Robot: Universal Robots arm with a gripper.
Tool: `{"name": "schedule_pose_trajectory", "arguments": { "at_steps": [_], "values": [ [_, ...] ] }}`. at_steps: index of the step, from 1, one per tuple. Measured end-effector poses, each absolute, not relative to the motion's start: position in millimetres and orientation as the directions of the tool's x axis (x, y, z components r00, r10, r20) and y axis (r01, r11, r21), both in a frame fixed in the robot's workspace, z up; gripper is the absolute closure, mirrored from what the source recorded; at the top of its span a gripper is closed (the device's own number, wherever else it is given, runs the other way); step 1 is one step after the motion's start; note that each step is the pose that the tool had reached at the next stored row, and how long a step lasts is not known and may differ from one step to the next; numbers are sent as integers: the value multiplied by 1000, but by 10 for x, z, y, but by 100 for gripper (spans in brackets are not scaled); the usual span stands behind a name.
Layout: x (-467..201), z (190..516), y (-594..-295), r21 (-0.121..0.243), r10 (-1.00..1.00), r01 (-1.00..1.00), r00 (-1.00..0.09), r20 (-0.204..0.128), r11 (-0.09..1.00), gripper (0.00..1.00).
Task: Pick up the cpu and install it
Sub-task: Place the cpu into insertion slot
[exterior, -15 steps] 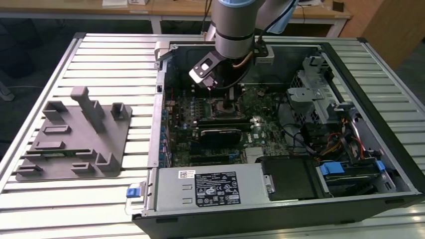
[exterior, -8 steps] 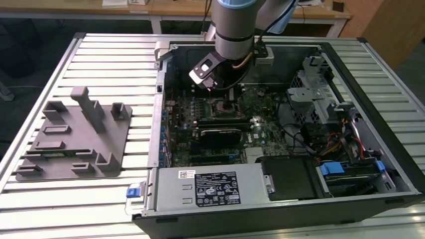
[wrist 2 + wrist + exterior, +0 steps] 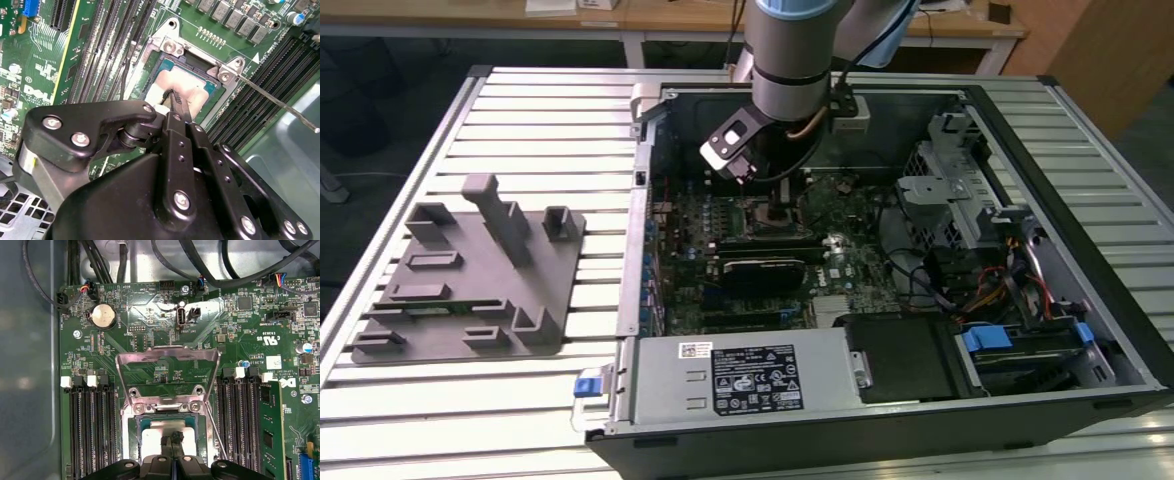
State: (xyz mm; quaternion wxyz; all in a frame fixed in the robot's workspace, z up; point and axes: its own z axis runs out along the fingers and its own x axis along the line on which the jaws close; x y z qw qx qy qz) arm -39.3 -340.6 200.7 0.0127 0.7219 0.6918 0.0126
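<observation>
One cpu (image 3: 155, 434), lying flat in the one socket (image 3: 131, 427) on the mobo (image 3: 150, 315), load plate (image 3: 167, 370) swung up. The single gripper (image 3: 175, 438) sits directly over it, fingers pinched together w/ nothing between them, tips at the cpu's top plate; touching, I think, but hard to say. The mobo lies inside one open PC case (image 3: 854, 440). One grey fixture tray (image 3: 467, 290) stands beside the case on the table (image 3: 547, 110), well apart from the gripper.
</observation>
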Motion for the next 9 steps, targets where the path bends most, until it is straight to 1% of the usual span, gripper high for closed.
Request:
{"name": "schedule_pose_trajectory", "arguments": {
  "at_steps": [9],
  "values": [
    [-393, 1999, -3406, 36, 999, 998, 43, 1, -43, 89]
  ]
}}
